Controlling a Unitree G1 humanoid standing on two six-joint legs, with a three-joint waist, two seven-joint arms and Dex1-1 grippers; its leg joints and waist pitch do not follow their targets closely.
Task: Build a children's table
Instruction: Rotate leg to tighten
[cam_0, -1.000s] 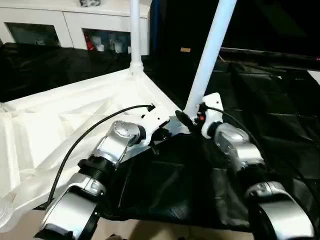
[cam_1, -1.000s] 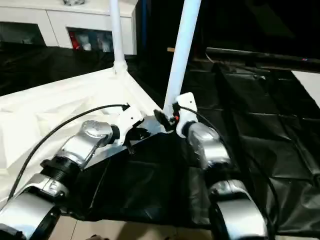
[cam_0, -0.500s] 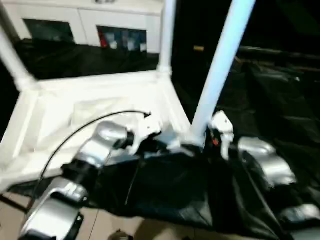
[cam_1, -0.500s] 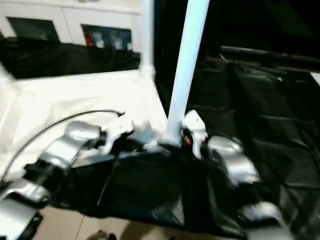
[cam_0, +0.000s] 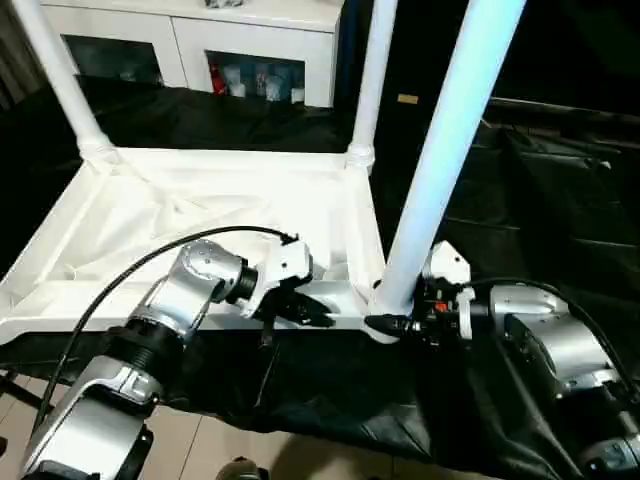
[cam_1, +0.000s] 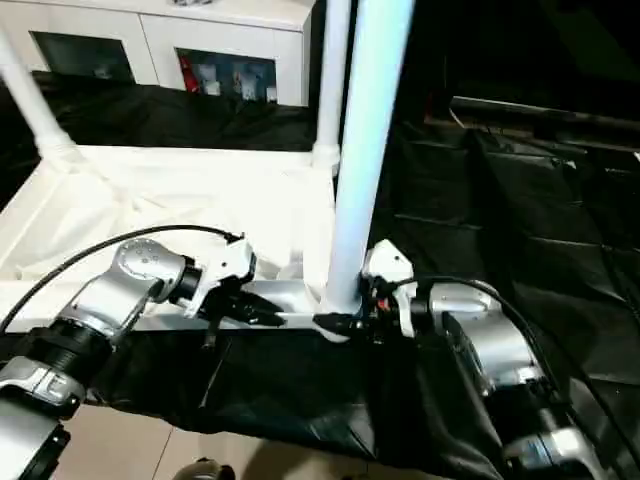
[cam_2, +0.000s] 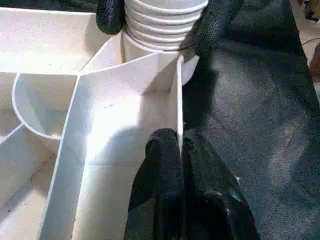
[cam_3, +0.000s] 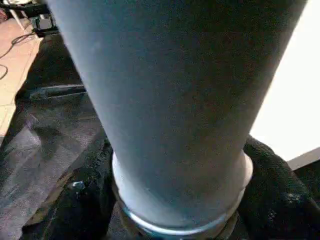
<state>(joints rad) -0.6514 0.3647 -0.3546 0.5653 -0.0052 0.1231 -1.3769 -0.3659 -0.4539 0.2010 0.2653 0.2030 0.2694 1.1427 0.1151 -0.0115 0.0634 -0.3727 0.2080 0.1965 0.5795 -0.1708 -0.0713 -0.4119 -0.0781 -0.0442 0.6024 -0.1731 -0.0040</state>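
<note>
I can read no text, label, brand, number or sign anywhere here: not on the table parts in front of me, and not on my own arms.

This looks like an indoor test room or lab dressed with home furniture. A white cabinet (cam_0: 190, 45) with glass doors stands along the back wall, small colourful items behind the panes. Black sheeting (cam_0: 560, 200) covers the low work surface and the area around it, and pale tiled floor (cam_1: 120, 440) shows at the near edge.
</note>
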